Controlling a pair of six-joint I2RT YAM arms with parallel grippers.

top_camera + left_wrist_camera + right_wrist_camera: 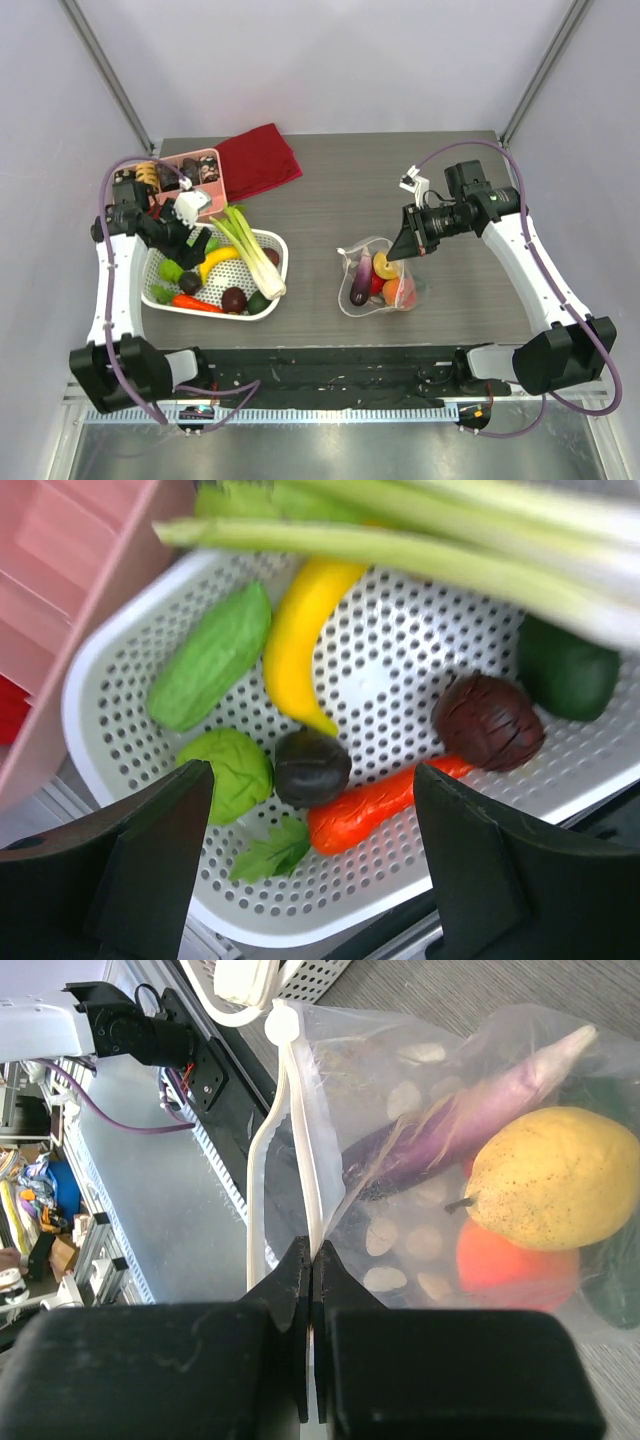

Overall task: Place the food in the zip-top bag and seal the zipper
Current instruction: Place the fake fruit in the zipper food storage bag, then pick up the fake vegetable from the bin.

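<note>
The zip-top bag (pixel 378 285) lies right of centre, clear with white ovals. Inside it are a purple eggplant (pixel 470 1110), a yellow fruit (pixel 550 1175) and a red-orange one (pixel 510 1265). My right gripper (pixel 312 1250) is shut on the zipper (pixel 300 1140) at the bag's mouth, which stands open; from above the right gripper (pixel 403 250) is at the bag's upper right edge. My left gripper (pixel 312 780) hangs open above the white basket (pixel 120 670), empty. Below it lie a cucumber (pixel 212 655), banana (pixel 300 630), dark plum (pixel 312 768), carrot (pixel 375 805) and leek (pixel 420 550).
A pink compartment box (pixel 190 170) stands behind the basket (pixel 275 245), and a red cloth (pixel 258 160) lies at the back. A dark red round piece (pixel 490 720) and a green leafy ball (pixel 232 772) also sit in the basket. The arm bases line the near edge.
</note>
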